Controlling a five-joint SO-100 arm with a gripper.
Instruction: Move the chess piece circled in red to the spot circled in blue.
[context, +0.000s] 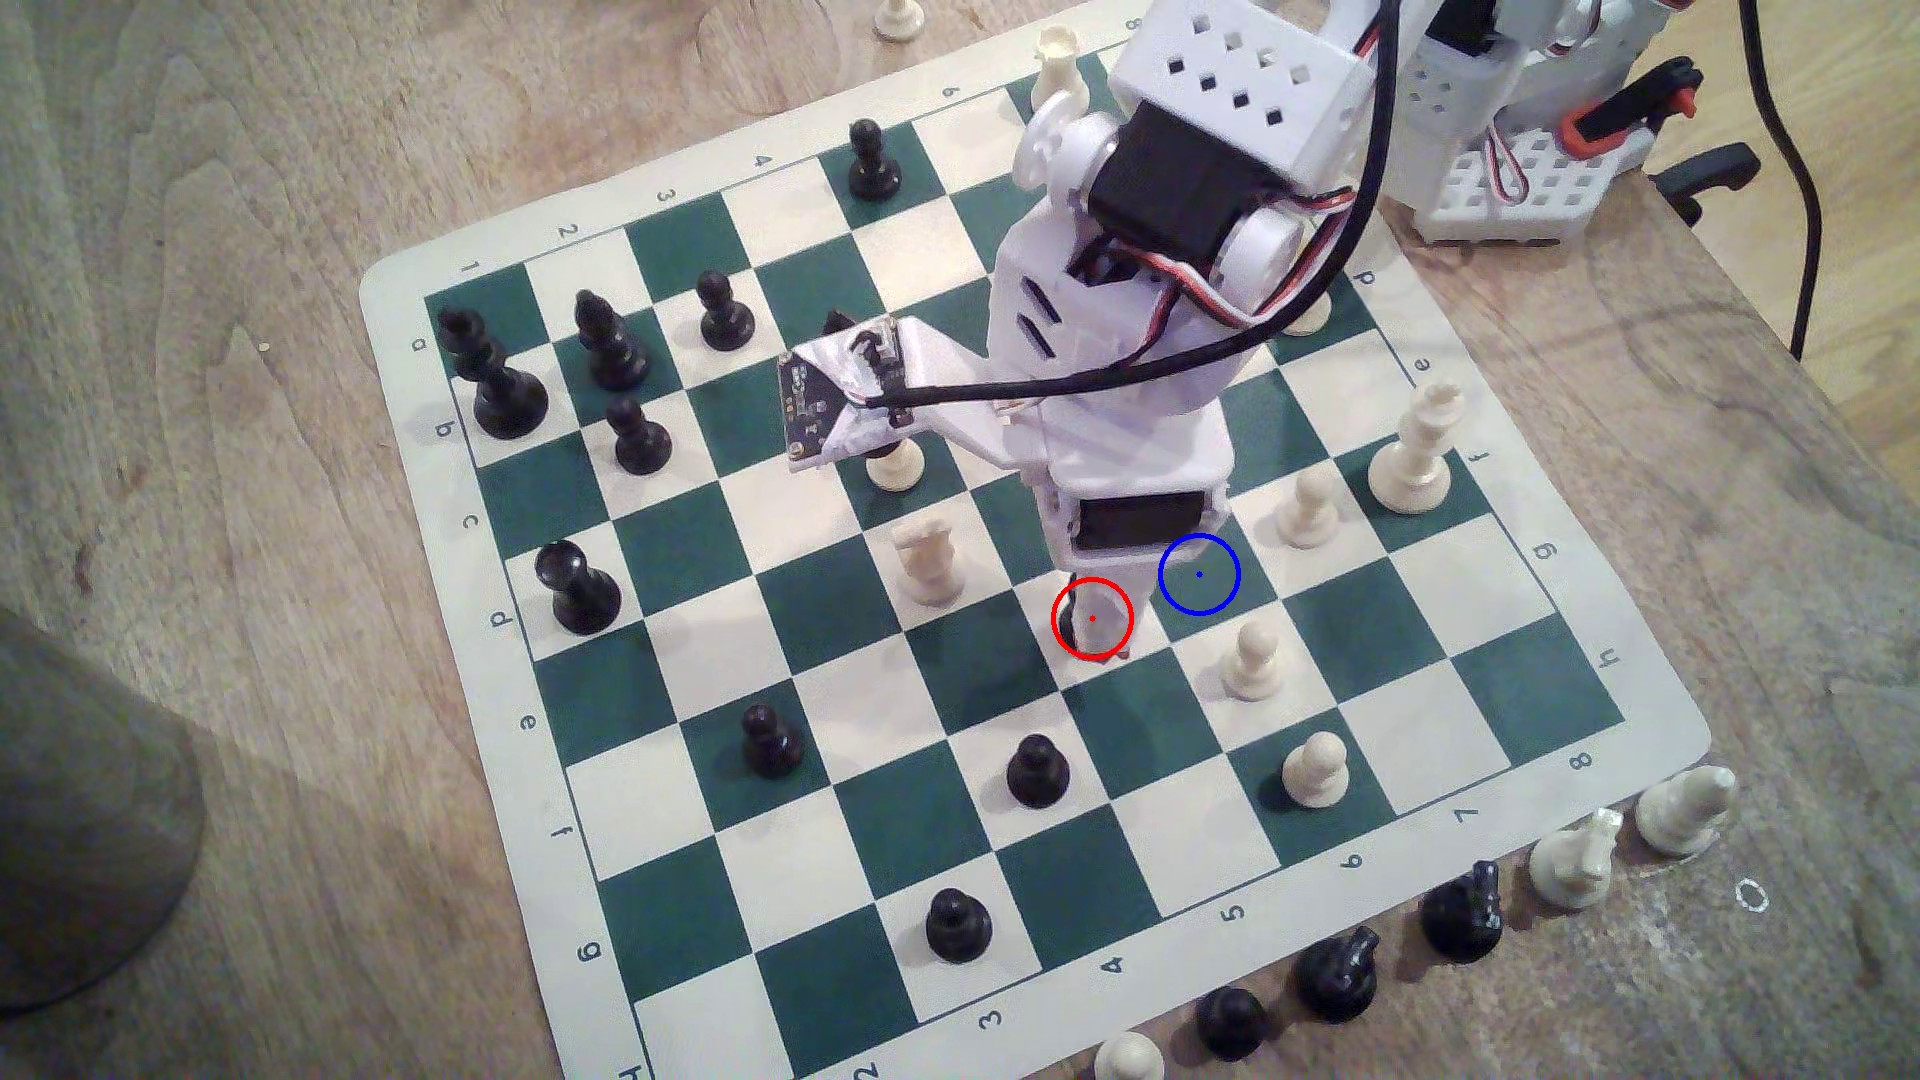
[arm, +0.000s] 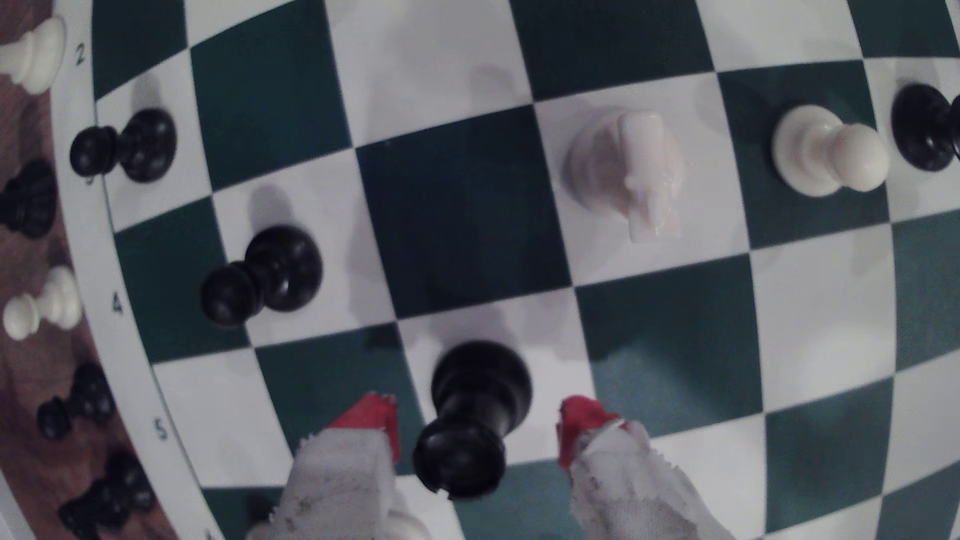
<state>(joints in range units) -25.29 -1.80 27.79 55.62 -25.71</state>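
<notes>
The gripper (arm: 475, 426) stood with its 2 cloth-wrapped, red-tipped fingers (arm: 363, 420) spread apart, 1 on each side of the black rook (arm: 475, 410), with a visible gap between each tip and the piece. The rook stood upright on its white square, the one marked by the red circle (context: 1092, 619) in the exterior view, where the arm's lower body hid most of the piece. The spot (context: 1199, 574), a dark green square ringed in blue, lay just beside that square, toward the exterior view's right and slightly farther from the camera, and held no piece. A cream-white knight (arm: 626, 171) stood on a white square near the rook, and a white pawn (context: 1251, 660) stood on the near side of the blue ring. Captured pieces lay off the chessboard (context: 665, 582) along its near right edge.
</notes>
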